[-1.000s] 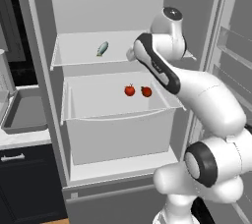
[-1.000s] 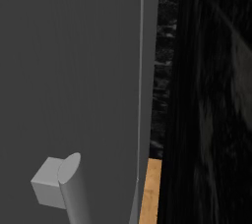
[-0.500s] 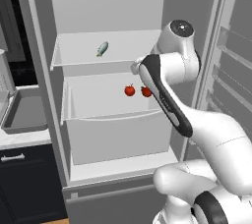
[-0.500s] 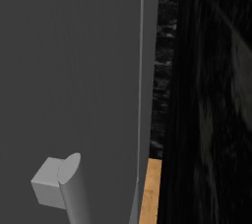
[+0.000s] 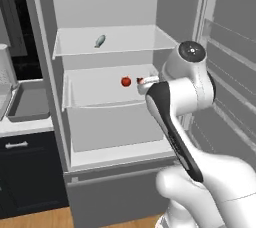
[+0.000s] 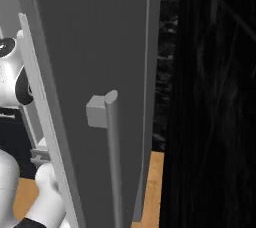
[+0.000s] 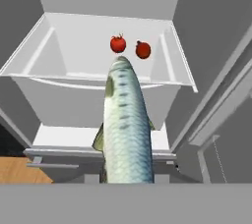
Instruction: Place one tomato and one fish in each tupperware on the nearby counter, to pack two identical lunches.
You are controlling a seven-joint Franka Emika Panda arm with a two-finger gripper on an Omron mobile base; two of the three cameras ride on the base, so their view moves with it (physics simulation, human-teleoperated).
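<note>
In the hand view a long silver-blue fish [image 7: 125, 129] runs up from the bottom edge, and my gripper is shut on its tail end, with the fingertips hidden beneath it. Two red tomatoes [image 7: 118, 44] [image 7: 143, 50] lie side by side at the back of the middle fridge shelf [image 7: 64, 78]. From the left base view, a second fish [image 5: 100, 41] rests on the upper shelf, one tomato [image 5: 126, 81] shows, and the other [image 5: 140, 80] peeks past my hand. A grey tupperware [image 5: 29, 103] sits on the counter [image 5: 25, 125] left of the fridge.
The fridge stands open, its door [image 6: 95, 72] with a grey handle [image 6: 111, 137] swung out on the right. My bent arm [image 5: 175, 122] stands in front of the fridge's right half. Dark cabinet drawers [image 5: 25, 172] lie under the counter. Wooden floor [image 5: 35, 219] is below.
My arm has drawn back out of the fridge toward the camera, elbow dropping. Both base views have shifted a little, so the base has moved.
</note>
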